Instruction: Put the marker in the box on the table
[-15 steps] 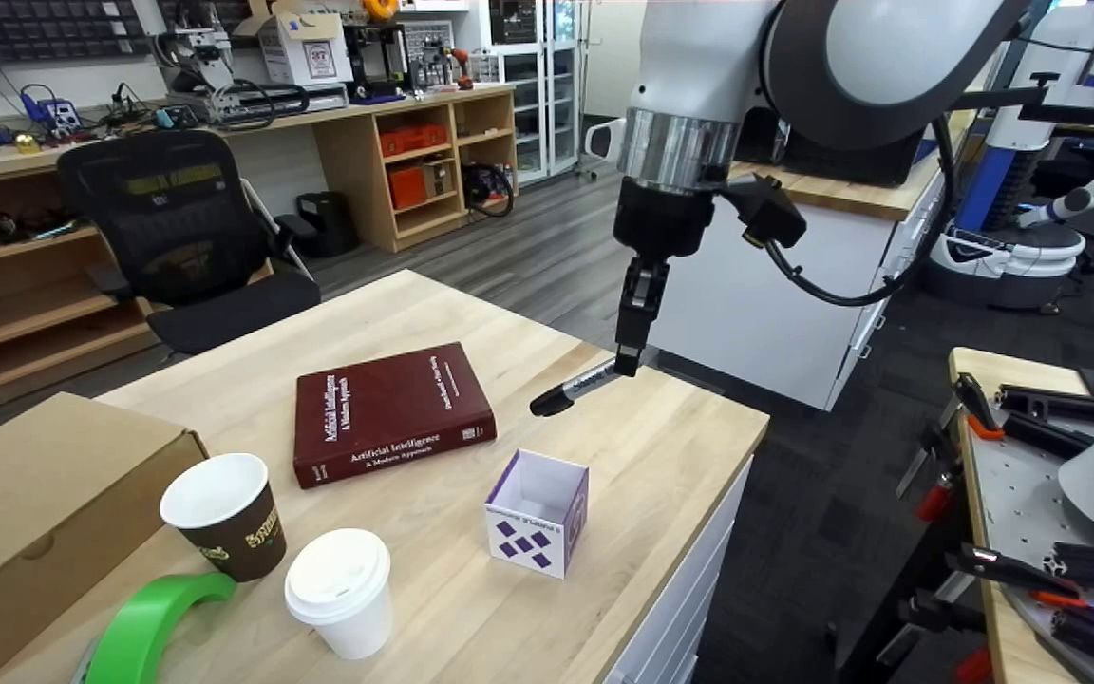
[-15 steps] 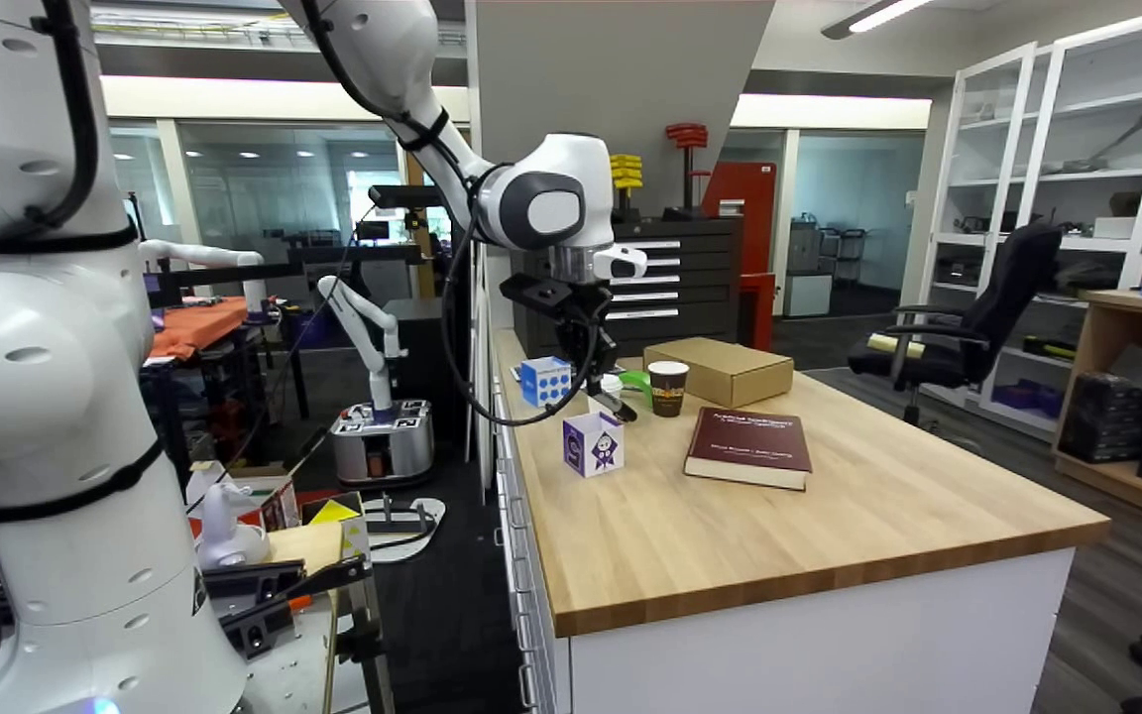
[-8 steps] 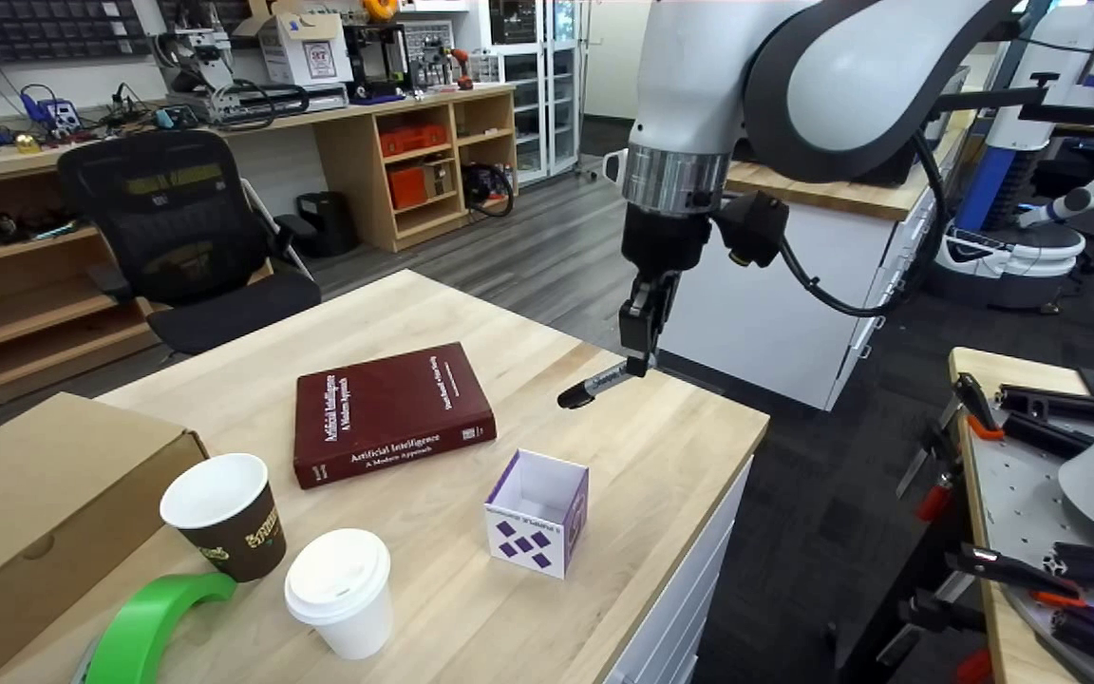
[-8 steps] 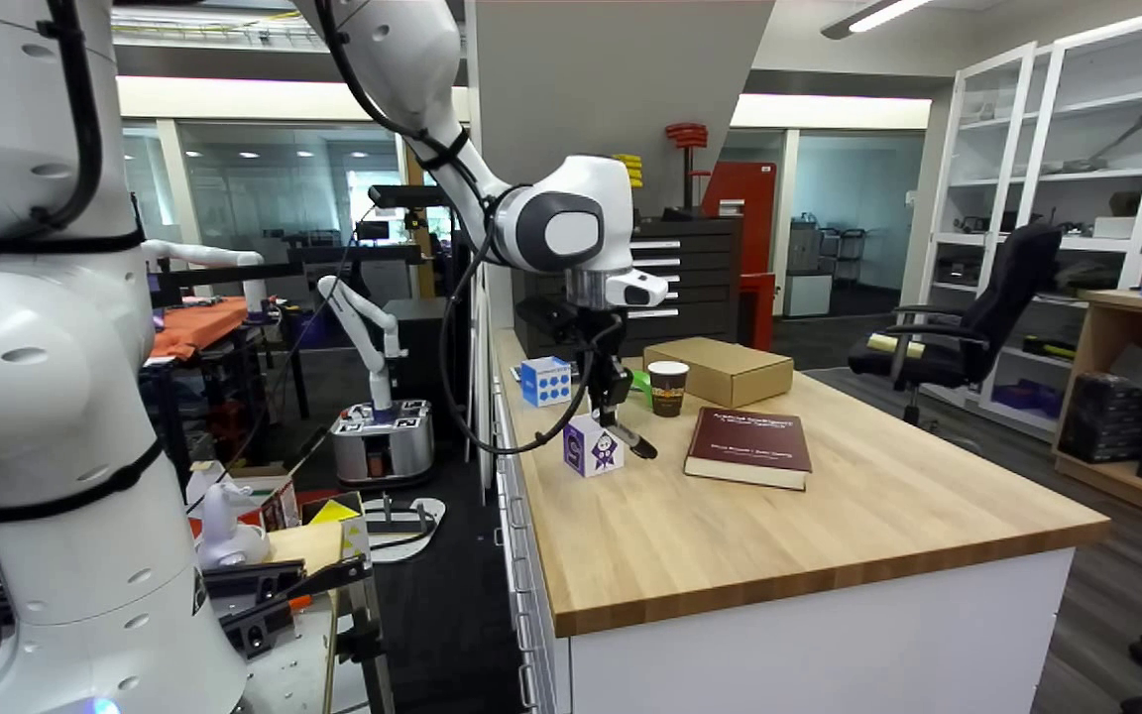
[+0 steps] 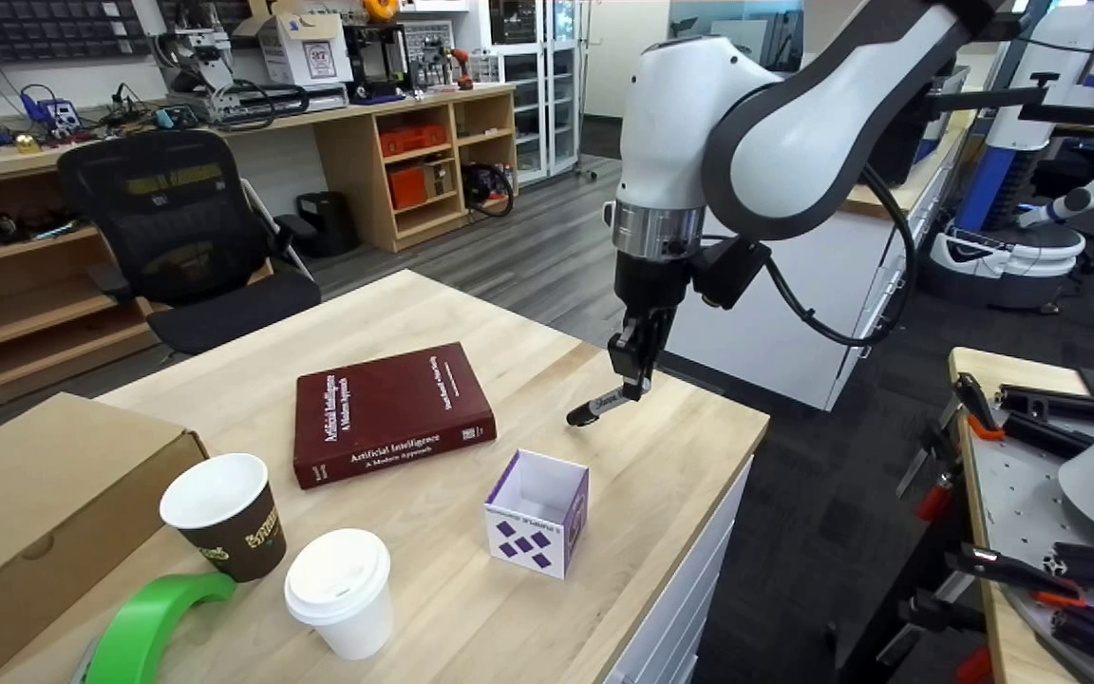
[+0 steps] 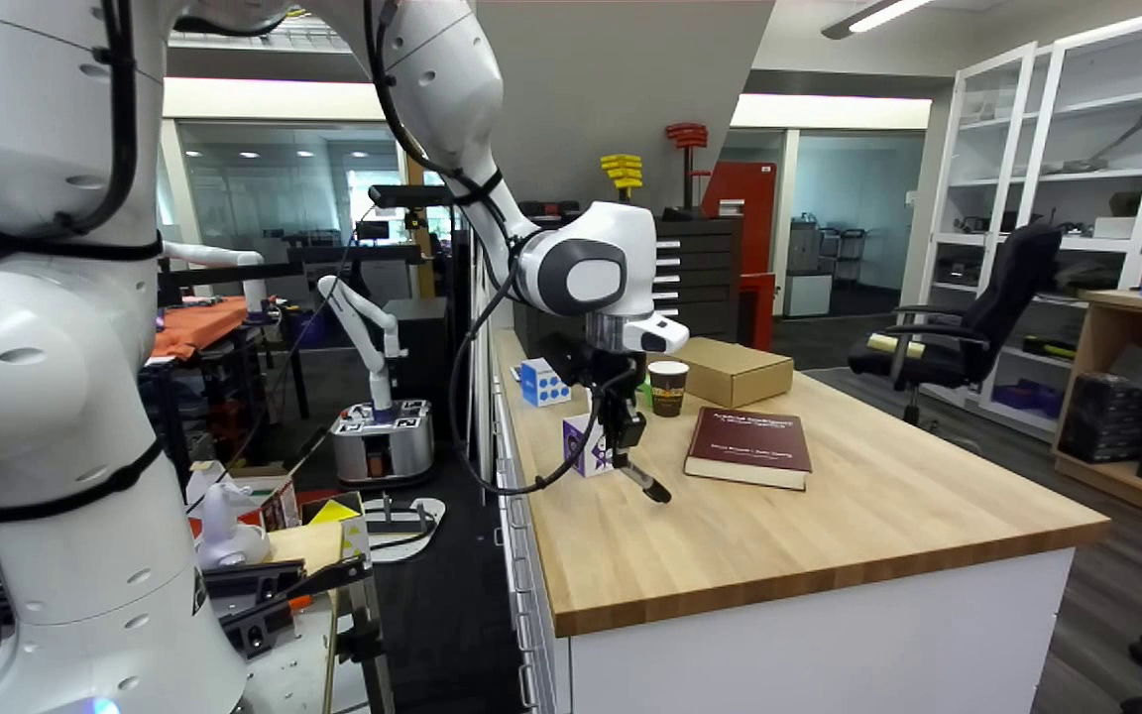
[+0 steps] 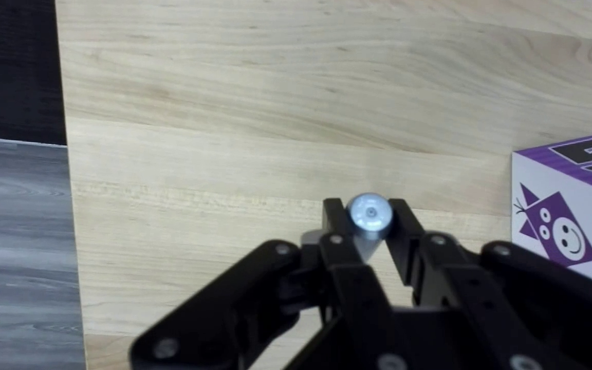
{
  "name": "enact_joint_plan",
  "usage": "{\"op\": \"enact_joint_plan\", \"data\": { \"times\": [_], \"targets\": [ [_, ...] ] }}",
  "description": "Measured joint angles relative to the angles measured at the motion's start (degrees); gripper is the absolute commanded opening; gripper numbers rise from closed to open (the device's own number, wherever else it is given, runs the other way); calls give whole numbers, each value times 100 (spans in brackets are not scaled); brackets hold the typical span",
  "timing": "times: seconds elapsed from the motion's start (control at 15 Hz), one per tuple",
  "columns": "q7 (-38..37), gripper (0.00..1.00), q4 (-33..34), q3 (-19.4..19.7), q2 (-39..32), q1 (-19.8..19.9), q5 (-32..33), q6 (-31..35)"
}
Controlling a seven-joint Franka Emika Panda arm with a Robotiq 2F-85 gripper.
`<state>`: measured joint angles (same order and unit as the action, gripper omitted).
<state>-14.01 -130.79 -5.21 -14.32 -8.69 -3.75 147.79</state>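
The marker is a short grey stick with a black cap. My gripper is shut on its plain end and holds it tilted above the table, cap end lower. The marker and gripper stand in front of the box in an exterior view. In the wrist view the marker's round end sits between the fingertips. The small white box with purple marks stands open-topped on the wooden table. The box is at the wrist view's right edge, apart from the gripper, partly out of view.
A dark red book lies beside the box. A brown paper cup, a white lidded cup, a green curved object and a large cardboard box stand farther along. A blue-and-white box is near the table's edge.
My gripper has moved lower with the marker in it, past the box toward the nearer table end in an exterior view. The marker stays held. The box has not moved.
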Motion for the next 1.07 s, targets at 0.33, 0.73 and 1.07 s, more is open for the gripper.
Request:
{"op": "enact_joint_plan", "data": {
  "times": [0.33,0.73,1.07],
  "targets": [
    [-75,6,84,4,-284,-46,2,37],
    [-69,7,75,-41,-351,-158,2,-390],
    [-18,50,106,-88,-421,-176,-3,-835]
  ]
}}
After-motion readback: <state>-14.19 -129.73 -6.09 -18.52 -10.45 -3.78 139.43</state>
